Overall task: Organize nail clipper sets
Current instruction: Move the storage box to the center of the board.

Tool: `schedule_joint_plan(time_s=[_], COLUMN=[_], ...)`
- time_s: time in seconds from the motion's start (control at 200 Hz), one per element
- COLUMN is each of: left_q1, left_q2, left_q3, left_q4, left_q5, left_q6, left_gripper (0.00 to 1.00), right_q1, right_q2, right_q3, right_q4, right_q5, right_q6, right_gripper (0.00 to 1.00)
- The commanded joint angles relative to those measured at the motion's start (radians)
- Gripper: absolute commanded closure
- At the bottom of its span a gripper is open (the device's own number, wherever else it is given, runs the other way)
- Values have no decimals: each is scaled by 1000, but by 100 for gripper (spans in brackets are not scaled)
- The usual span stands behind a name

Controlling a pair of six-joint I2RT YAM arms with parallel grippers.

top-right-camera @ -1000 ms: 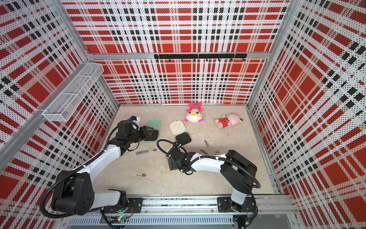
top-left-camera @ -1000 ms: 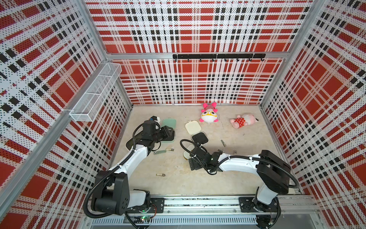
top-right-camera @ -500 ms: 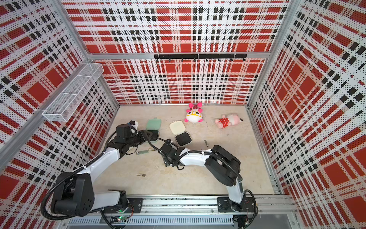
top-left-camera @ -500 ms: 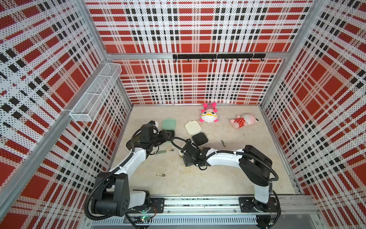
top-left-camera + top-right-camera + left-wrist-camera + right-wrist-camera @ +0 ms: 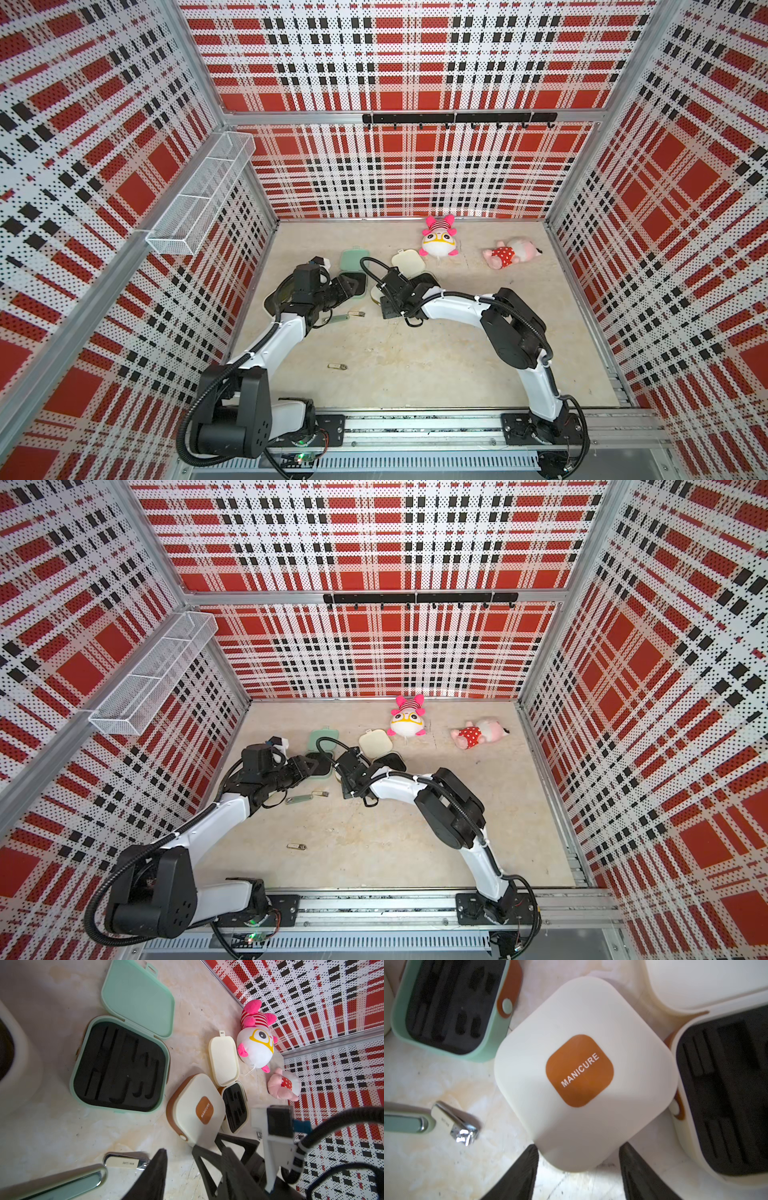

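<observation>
cream closed case (image 5: 583, 1072) with a brown "manicure" patch sits flat on the surface (image 5: 415, 357), between the open mint case (image 5: 120, 1066) and the open cream case (image 5: 235, 1107), just beside both. right tool (image 5: 579, 1146) is low over it, jaws spread either side of one corner. a sliver of surface shows between the case wall and one side of the jaws; cannot tell if the other side touches. left tool (image 5: 351, 287) sits at the near edge of the mint case's base in both top views. its wrist view shows both sides of its jaws, spread apart and pinching nothing. both open cases lie with lids folded back toward the rear wall, black inserts facing up. cream-faced silver clipper (image 5: 454, 1122) and mint-handled clipper (image 5: 402, 1124) lie end to end on the surface, almost touching, near the closed case and just beside the left tool. third small clipper (image 5: 336, 366) lies alone, well apart, nearer the arm bases. goggle-eyed pink plush (image 5: 438, 241) and red-dotted pink plush (image 5: 511, 252) lie by the rear wall. cream bin (image 5: 18, 1068) is beside the mint case, on the side away from the cream cases.
</observation>
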Motion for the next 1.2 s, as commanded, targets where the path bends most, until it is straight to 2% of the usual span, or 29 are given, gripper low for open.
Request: schedule_joint_plan(time_s=[0.0, 0.155, 0.341, 0.501, 0.661, 1.012, 1.192], left_q1=[8, 3, -26, -70, -105, -136, -139], left_q2=[-14, -5, 7, 21, 36, 46, 52], left_q3=[-16, -26, -26, -21, -20, -24, -24], left_q4=[29, 44, 56, 65, 83, 99, 99], left_q5=[23, 33, 22, 5, -2, -13, -16], left_q6=[1, -5, -11, -16, -31, -45, -46], left_gripper=[52, 52, 52, 52, 53, 53, 53], right_q1=[-37, -73, -91, -137, -175, -183, -182], right_q2=[43, 57, -5, -57, -96, -93, -140], right_q3=[66, 139, 143, 78, -7, -92, -207], right_q4=[1, -5, -26, -53, -51, -59, -30], right_q5=[-10, -52, -21, 20, 29, 44, 34], right_q6=[27, 19, -17, -20, -13, -21, 12], right_gripper=[38, 38, 35, 36, 43, 48, 49])
